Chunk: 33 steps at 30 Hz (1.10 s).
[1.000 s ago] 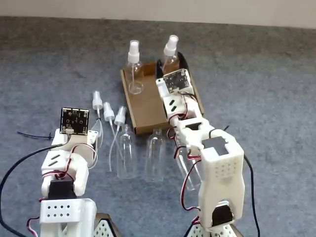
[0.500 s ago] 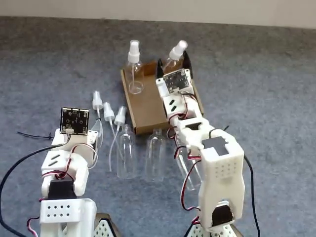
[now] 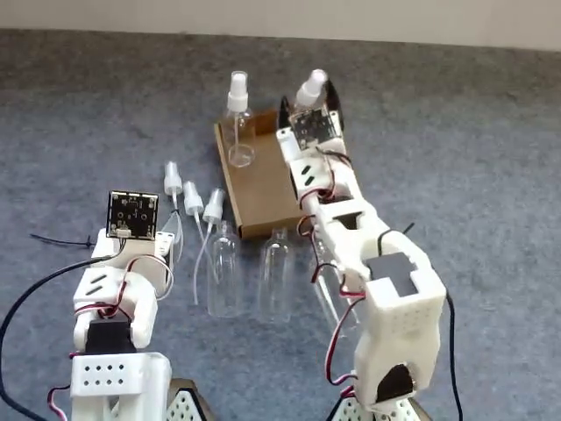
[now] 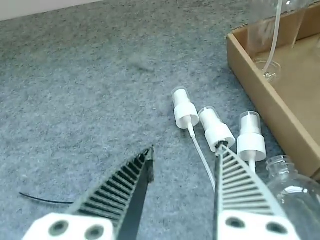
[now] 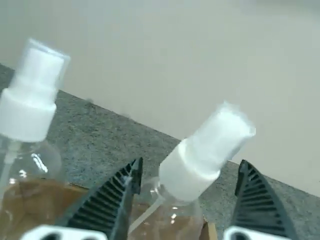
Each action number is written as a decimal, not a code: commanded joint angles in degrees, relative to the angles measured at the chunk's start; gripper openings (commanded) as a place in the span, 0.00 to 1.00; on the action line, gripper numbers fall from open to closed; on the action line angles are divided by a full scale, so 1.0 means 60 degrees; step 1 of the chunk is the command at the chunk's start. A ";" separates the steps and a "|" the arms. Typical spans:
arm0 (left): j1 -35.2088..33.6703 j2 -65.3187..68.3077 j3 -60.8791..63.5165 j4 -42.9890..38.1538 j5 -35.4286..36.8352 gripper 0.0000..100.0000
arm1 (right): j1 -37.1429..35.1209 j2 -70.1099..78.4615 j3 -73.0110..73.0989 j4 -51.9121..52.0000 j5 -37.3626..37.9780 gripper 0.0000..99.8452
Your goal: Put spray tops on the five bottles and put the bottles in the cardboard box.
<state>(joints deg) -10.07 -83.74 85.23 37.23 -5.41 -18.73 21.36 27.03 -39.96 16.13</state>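
— State of the right gripper (image 5: 191,164)?
— Spread apart, flanking the tilted capped bottle (image 5: 200,155) at the far right corner of the cardboard box (image 3: 263,189).
— And the left gripper (image 4: 185,149)?
— Gaping, hovering above the counter (image 4: 75,90) just beside three loose spray tops (image 4: 215,131).
— Elsewhere in the box?
— A second capped bottle (image 3: 237,123), upright, in the far left corner.
— Outside it?
— Three uncapped bottles (image 3: 223,267) on the counter by the box's near edge, one partly hidden under the right arm (image 3: 386,281), another just beside the spray tops.
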 commanded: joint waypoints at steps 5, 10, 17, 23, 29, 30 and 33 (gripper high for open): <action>-0.0139 -0.0110 -0.0022 -0.0264 -0.0029 0.19 | 0.0110 -0.2601 -0.0579 0.1941 0.0103 0.24; -0.0139 -0.0110 -0.0022 -0.0264 -0.0029 0.19 | 0.0066 -0.4945 -0.0579 0.5121 0.0088 0.24; -0.0139 -0.0110 -0.0022 -0.0264 -0.0029 0.19 | -0.0242 -0.7963 -0.0505 1.2476 0.0088 0.24; -0.0154 -0.0110 -0.0022 -0.0264 -0.0029 0.19 | -0.0886 -0.9355 -0.0447 1.8630 0.0073 0.24; -0.0154 -0.0110 -0.0022 -0.0249 -0.0029 0.19 | -0.1179 -0.9531 0.1121 2.0637 0.0073 0.24; -0.0154 -0.0110 -0.0022 -0.0249 -0.0029 0.19 | -0.1179 -0.9590 0.1634 2.0447 0.0073 0.24; -0.0154 -0.0110 -0.0022 -0.0234 -0.0029 0.19 | -0.1165 -0.9604 0.3084 1.9626 0.0073 0.24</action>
<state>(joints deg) -10.07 -83.74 85.23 37.23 -5.41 -25.23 -34.64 39.87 81.45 16.31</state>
